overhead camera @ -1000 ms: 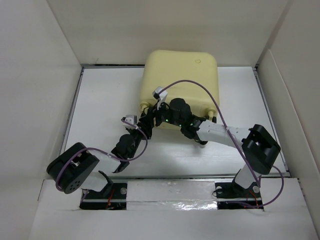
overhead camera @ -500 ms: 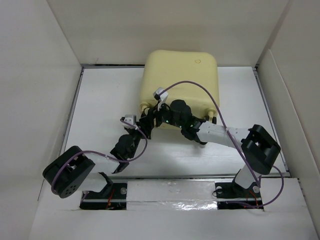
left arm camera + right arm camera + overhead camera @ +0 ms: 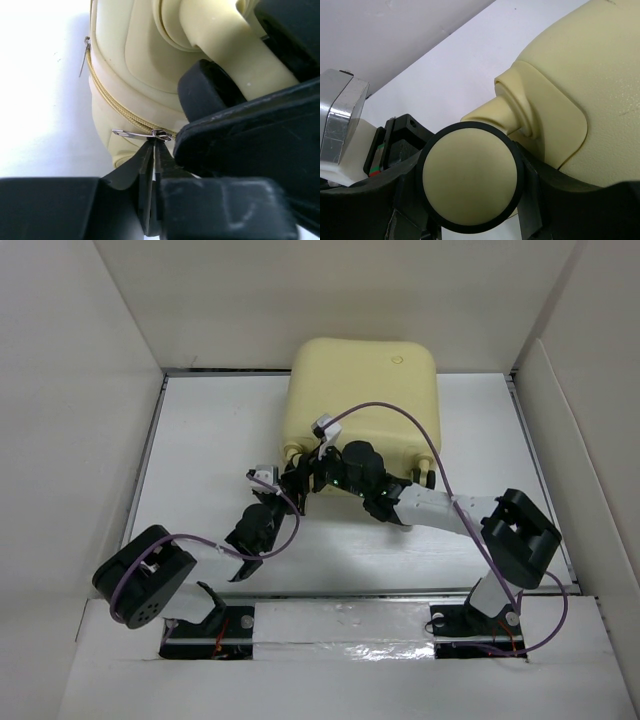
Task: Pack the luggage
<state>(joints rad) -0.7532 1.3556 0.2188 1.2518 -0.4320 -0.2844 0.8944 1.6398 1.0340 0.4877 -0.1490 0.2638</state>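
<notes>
The left end effector (image 3: 152,152) has pressed shut since a second ago, pinching the zipper pull (image 3: 131,133). The right end effector (image 3: 470,182) clasps a wheel (image 3: 467,170). The pale-yellow luggage (image 3: 365,390) lies closed on the worktop (image 3: 200,440).

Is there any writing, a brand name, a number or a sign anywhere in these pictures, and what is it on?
No words, numbers or signs can be read in any view.
The round emblem on the shell of the pale-yellow luggage is too small to read from above.
Both wrist views show only plain surfaces, with no markings.
</notes>
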